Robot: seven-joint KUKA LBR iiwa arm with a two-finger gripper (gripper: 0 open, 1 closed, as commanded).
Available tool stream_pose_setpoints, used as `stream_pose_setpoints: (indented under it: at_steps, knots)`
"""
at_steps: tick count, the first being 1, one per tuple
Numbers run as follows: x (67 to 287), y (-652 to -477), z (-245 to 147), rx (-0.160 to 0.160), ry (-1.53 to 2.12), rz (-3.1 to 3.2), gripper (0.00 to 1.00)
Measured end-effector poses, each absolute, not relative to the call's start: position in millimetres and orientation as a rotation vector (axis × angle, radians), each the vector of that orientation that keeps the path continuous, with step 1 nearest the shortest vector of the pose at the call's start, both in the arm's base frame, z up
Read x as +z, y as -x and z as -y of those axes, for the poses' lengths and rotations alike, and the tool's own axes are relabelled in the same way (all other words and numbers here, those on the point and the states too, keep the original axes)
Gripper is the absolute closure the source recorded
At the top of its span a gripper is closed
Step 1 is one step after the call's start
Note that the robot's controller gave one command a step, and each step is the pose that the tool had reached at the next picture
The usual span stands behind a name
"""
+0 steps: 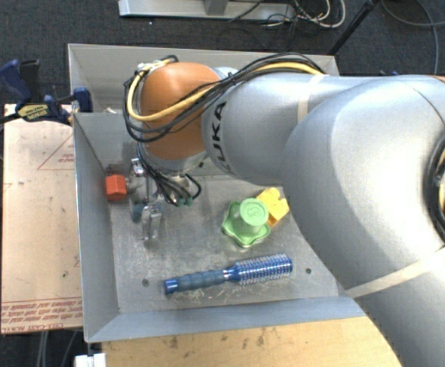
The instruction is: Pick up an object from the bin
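Gripper hangs low in the left part of the frame, over bare floor of the grey bin; whether it is clenched or released I cannot tell. The nearest thing is a small red-orange block, just to its upper left. Near the middle sits a green cup-like thing, touching a yellow piece. Below them lies a blue hairbrush.

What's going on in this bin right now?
A robot arm reaches into the bin from the right. Its hand is down near the floor at the left, just beside a small red block. A green toy, a yellow piece and a blue brush lie apart from it, toward the view's right.
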State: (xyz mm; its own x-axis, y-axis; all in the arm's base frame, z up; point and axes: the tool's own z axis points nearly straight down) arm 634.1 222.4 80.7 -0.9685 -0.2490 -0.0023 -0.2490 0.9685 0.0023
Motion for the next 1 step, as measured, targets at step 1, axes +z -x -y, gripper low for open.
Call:
stream_pose_setpoints:
  at_steps: [1]
  knots:
    - [80.9, -634.2, -222.5, 0.004, 0.394, -3.115, 1.00]
